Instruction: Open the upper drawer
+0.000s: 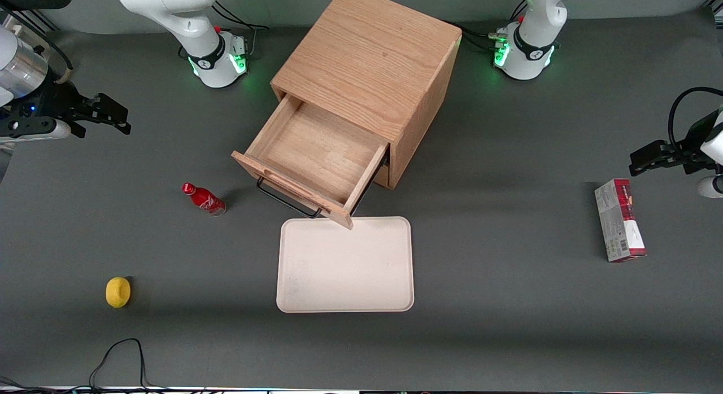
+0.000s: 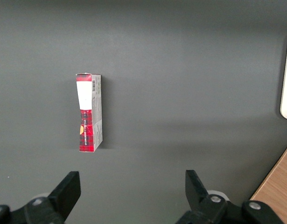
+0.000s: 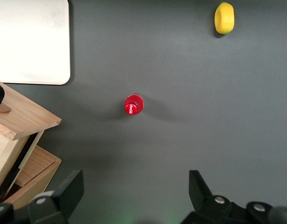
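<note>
The upper drawer [image 1: 316,151] of the light-oak cabinet [image 1: 367,55] stands pulled far out, and its inside is bare. Its long black bar handle [image 1: 282,199] runs along the drawer front, on the side nearer the front camera. The drawer front also shows in the right wrist view [image 3: 22,119]. My right gripper [image 1: 123,120] is open and holds nothing. It hangs above the table well away from the drawer, toward the working arm's end. In its wrist view the gripper [image 3: 135,183] is over bare grey table, with both fingers spread wide.
A red bottle [image 1: 203,198] [image 3: 133,104] stands beside the drawer front. A white tray [image 1: 345,264] [image 3: 31,42] lies just in front of the open drawer. A yellow object [image 1: 118,292] [image 3: 224,17] lies nearer the front camera. A red box [image 1: 619,220] [image 2: 88,113] lies toward the parked arm's end.
</note>
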